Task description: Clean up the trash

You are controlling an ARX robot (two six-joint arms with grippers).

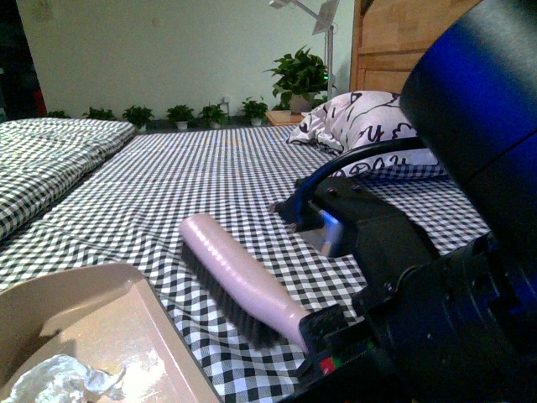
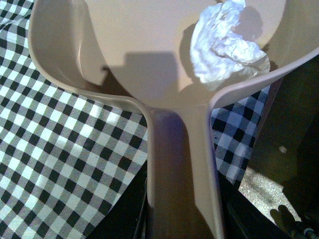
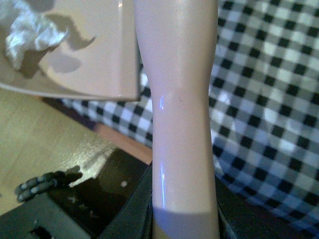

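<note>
Crumpled white paper trash [image 1: 63, 378] lies inside the beige dustpan [image 1: 101, 315], lower left of the front view, near the pan's back wall. The left gripper [image 2: 182, 219] is closed round the dustpan handle [image 2: 182, 164]. The right gripper [image 3: 182, 224] clamps the pink brush [image 1: 239, 273] by its handle, its dark bristles on the checked bed sheet [image 1: 210, 168] just beside the dustpan. A printed pillow [image 1: 369, 126] rests upper right, potted plants [image 1: 298, 75] beyond.
</note>
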